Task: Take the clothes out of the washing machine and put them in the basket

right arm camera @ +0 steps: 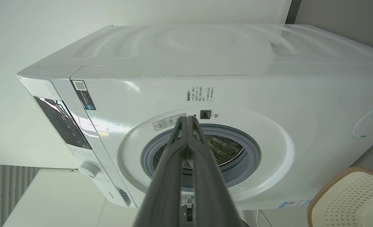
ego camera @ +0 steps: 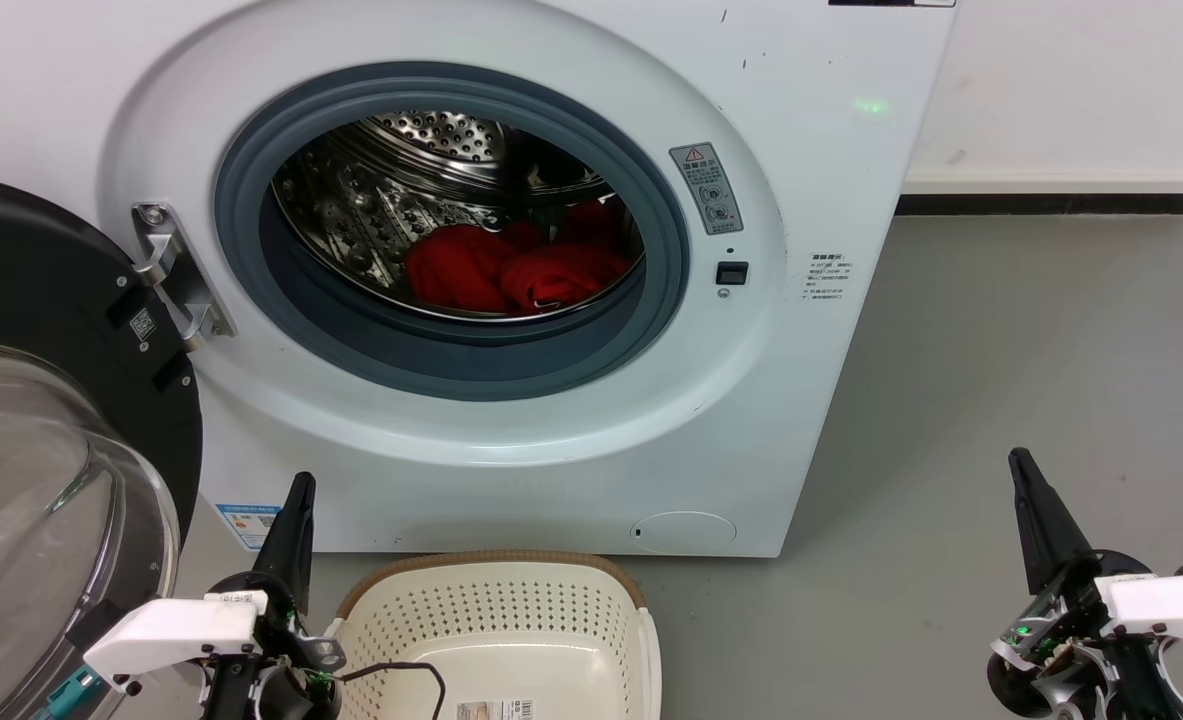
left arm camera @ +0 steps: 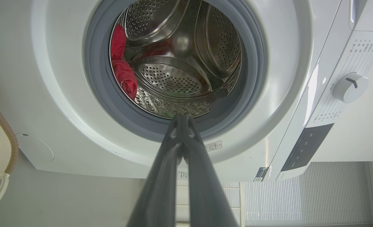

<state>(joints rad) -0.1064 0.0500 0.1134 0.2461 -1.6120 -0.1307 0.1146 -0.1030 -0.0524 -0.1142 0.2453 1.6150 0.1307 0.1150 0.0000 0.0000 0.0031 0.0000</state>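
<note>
Clothes (ego camera: 516, 270) lie red and bunched low in the drum (ego camera: 381, 200), toward its right, none yet in what we see of the basket; taking the largest first, the washer (ego camera: 831, 400) faces us, its door (ego camera: 51, 450) swung wide at our left, we judge to keep the way in free; the grey ring (ego camera: 451, 360) is the one lip to clear; the basket (ego camera: 491, 610) sits on the floor (ego camera: 951, 400) just before the washer, presumably for a short carry; our left gripper (ego camera: 300, 490), beside the basket, and right gripper (ego camera: 1021, 470), over bare floor, both have fingers pressed together, holding nothing, with open room ahead.
</note>
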